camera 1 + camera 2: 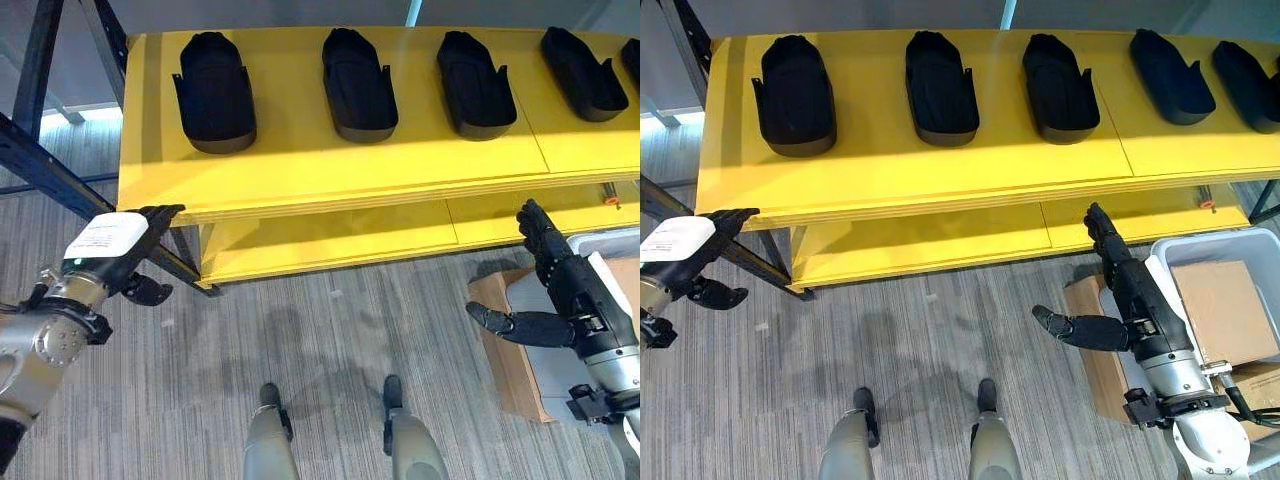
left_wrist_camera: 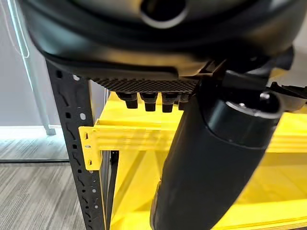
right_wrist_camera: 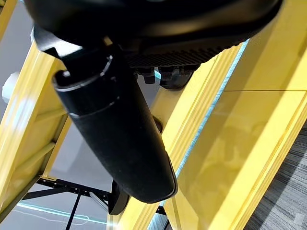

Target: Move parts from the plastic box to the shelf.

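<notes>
Several black moulded parts lie in a row on top of the yellow shelf. The grey plastic box stands on a cardboard box at the far right, with a brown cardboard piece in it. My right hand hovers between the box and the shelf's front edge, open, fingers straight toward the shelf, thumb spread, holding nothing. My left hand is by the shelf's left front corner, open and empty; its fingers stretch toward the yellow edge.
A lower yellow shelf board sits under the top one. A dark steel rack post and slanting dark beams stand at the left. A cardboard box stands on the grey carpet under the plastic box.
</notes>
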Tool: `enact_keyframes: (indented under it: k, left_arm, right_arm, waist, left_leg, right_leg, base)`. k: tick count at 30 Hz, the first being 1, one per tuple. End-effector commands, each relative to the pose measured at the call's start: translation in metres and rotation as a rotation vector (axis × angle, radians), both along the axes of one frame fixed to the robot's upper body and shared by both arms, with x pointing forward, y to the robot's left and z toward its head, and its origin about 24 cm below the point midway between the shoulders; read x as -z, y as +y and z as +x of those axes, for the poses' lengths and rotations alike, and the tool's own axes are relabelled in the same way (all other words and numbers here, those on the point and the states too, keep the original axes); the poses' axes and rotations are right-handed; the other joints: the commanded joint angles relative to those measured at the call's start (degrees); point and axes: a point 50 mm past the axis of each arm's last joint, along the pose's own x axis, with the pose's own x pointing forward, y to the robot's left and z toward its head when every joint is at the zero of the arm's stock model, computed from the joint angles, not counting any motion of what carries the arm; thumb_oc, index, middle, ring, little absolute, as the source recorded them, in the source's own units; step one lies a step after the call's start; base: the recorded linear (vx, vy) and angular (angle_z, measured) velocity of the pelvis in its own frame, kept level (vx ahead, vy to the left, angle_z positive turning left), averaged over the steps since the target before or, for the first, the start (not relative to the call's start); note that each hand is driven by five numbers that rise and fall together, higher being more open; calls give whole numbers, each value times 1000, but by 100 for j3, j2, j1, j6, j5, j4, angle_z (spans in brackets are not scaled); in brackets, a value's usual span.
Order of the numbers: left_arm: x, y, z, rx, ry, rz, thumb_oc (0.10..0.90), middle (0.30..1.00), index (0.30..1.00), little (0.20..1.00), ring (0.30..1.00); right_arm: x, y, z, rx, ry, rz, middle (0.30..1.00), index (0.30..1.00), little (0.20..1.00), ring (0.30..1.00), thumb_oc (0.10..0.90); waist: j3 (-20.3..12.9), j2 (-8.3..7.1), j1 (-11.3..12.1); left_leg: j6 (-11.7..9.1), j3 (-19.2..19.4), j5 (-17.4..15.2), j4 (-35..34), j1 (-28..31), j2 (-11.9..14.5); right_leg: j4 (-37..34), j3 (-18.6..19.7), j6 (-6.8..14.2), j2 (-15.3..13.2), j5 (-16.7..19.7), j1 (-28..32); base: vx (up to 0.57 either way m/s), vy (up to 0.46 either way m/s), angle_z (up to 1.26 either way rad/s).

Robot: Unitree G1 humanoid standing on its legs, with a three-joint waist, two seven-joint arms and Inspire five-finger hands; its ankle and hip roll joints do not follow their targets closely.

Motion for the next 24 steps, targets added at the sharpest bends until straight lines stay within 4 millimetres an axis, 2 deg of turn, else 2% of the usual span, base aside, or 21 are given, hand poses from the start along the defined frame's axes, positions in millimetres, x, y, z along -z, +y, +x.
enact_keyframes:
  k: [1,5,10,12,14,15,16,19,21,22,24]
  left_arm:
    - [-50,-10,2,72,-235,-55,900,1000,1000,1000,1000]
    - [-46,-19,-3,118,-264,-164,900,1000,1000,1000,1000]
    - [-27,-33,-16,190,-315,-569,900,1000,1000,1000,1000]
    - [-11,-35,-21,194,-295,-747,900,1000,1000,1000,1000]
    - [12,-43,-29,196,-262,-997,900,1000,1000,1000,1000]
    - [12,-43,-29,195,-262,-999,900,1000,1000,1000,1000]
    - [28,-57,-40,227,-223,-1219,900,1000,1000,1000,1000]
    - [54,-72,-51,210,-163,-1483,900,1000,1000,1000,1000]
    - [61,-81,-59,220,-130,-1577,900,1000,1000,1000,1000]
    - [71,-85,-68,190,-107,-1648,900,1000,1000,1000,1000]
    - [78,-87,-73,171,-92,-1716,900,1000,1000,1000,1000]
  right_arm:
    - [-43,3,-7,-26,-227,-81,1000,1000,1000,1000,900]
    - [-42,4,-7,-31,-228,-74,1000,1000,1000,1000,900]
    - [-37,8,-4,-45,-219,-39,1000,1000,1000,1000,900]
    - [-32,9,0,-53,-202,-19,1000,1000,1000,1000,900]
    - [-26,13,2,-70,-177,-1,1000,1000,1000,1000,900]
    - [-26,13,2,-71,-176,-2,1000,1000,1000,1000,900]
    - [-19,14,3,-79,-145,3,1000,1000,1000,1000,900]
    - [-12,18,3,-109,-108,19,1000,1000,1000,1000,900]
    - [-10,21,3,-125,-97,10,1000,1000,1000,1000,900]
    - [-6,24,4,-156,-72,20,1000,1000,1000,1000,900]
    - [-5,26,3,-174,-62,21,1000,1000,1000,1000,900]
  waist:
    - [-469,48,-129]
    - [-500,57,-113]
    - [-558,92,-63]
    - [-591,107,-57]
    - [-643,124,-25]
    - [-639,125,-29]
    - [-717,157,-2]
    - [-848,192,31]
    - [-912,222,62]
    - [-948,218,94]
    - [-962,240,120]
  left_leg:
    - [108,-22,284,-93,-160,103]
    - [102,-21,339,-186,-62,101]
    - [98,-14,446,-386,193,114]
    - [93,-2,511,-501,353,133]
    - [94,11,588,-641,536,175]
    - [92,14,592,-651,551,176]
    - [81,14,738,-883,760,247]
    - [51,37,945,-1247,1103,394]
    - [31,27,1143,-1517,1329,518]
    - [43,39,1275,-1707,1565,593]
    - [29,27,1464,-1863,1688,662]
  right_leg:
    - [288,-218,-239,54,-917,887]
    - [255,-227,-250,61,-909,946]
    - [242,-216,-278,86,-909,1073]
    - [245,-202,-302,105,-921,1151]
    - [274,-212,-345,144,-972,1245]
    - [273,-210,-347,144,-973,1253]
    - [326,-224,-413,226,-1042,1340]
    - [435,-245,-523,381,-1190,1461]
    - [588,-238,-609,520,-1328,1481]
    - [772,-213,-706,644,-1480,1518]
    - [875,-203,-758,752,-1527,1500]
  base:
    - [0,0,0]
    - [0,0,0]
    - [8,-16,-1]
    - [28,-52,-5]
    - [37,-57,-1]
    - [32,-107,0]
    - [27,-112,-1]
    - [40,-148,1]
    - [14,-194,-19]
    - [-3,-164,-109]
    - [-14,-194,-84]
